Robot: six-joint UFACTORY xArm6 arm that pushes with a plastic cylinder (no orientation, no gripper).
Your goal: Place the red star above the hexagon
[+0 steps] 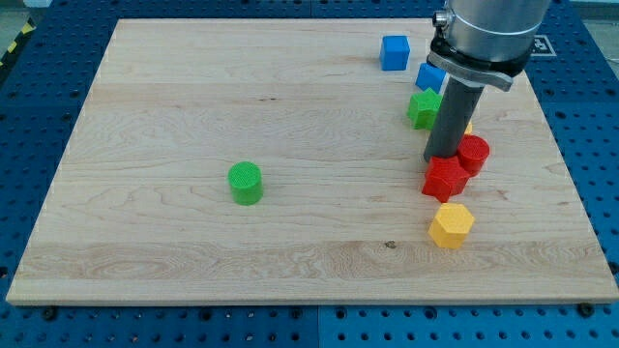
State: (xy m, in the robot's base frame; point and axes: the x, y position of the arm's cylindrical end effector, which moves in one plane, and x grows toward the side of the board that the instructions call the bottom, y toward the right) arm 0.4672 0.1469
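The pale wooden counter point(290, 126) lies on a blue perforated base point(590, 145). My tip point(443, 159), the lower end of the straight dark rod serving as the tool, has no jaws that open or close and has hold of nothing; it stands in the right half of the frame, at the upper edge of the red star-shaped block point(445, 180), touching it or very nearly so.

The red star sits just above the yellow hexagonal block point(451, 224), the two close together with only a narrow gap between them. A red cylindrical block point(473, 153) stands against the star's upper right side, just right of the tip. Behind the rod, on its right side, a sliver of another yellow block point(468, 128) peeks out; its shape is hidden.

Up from the tip, a green star-shaped block point(423, 107) stands just left of the rod, with a blue block point(429, 77) partly covered by the arm beside it. A blue cube point(394, 52) rests near the frame's top. Well apart, in the left-centre, stands a green cylindrical block point(246, 183).
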